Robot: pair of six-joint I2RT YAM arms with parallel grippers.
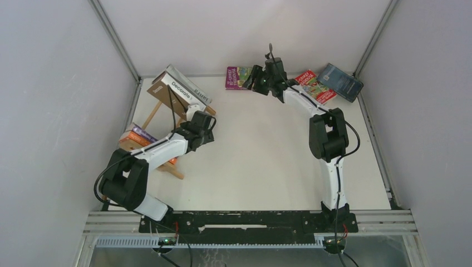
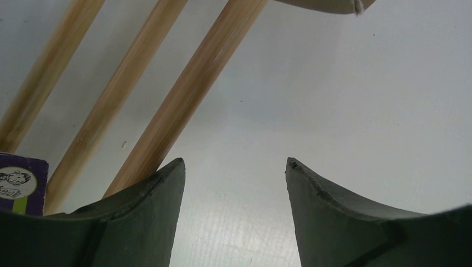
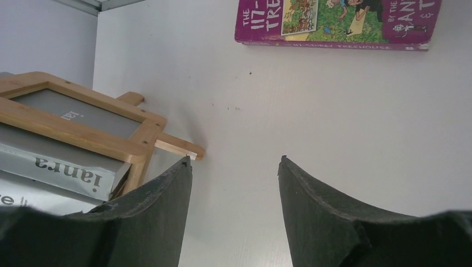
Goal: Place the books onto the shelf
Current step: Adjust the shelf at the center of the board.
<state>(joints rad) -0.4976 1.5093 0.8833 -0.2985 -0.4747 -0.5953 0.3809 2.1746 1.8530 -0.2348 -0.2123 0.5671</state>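
Observation:
The wooden shelf [image 1: 161, 111] stands at the table's left, tilted. It carries a thick brown book [image 1: 173, 92] with a grey-white book [image 1: 189, 83] behind it, and orange and purple books [image 1: 135, 136] lower down. My left gripper [image 1: 208, 123] hovers just right of the shelf; it is open and empty [image 2: 235, 161], with shelf rails [image 2: 183, 94] ahead. A purple illustrated book [image 1: 237, 78] lies flat at the back. My right gripper [image 1: 254, 79] is just right of it, open and empty [image 3: 235, 159], facing that book [image 3: 334, 25] and the shelf [image 3: 83, 125].
A red illustrated book [image 1: 315, 86] and a dark blue book [image 1: 340, 82] lie at the back right, near the wall. A purple book corner [image 2: 21, 183] shows beside the shelf rails. White walls and metal frame posts [image 1: 114, 39] close in the table.

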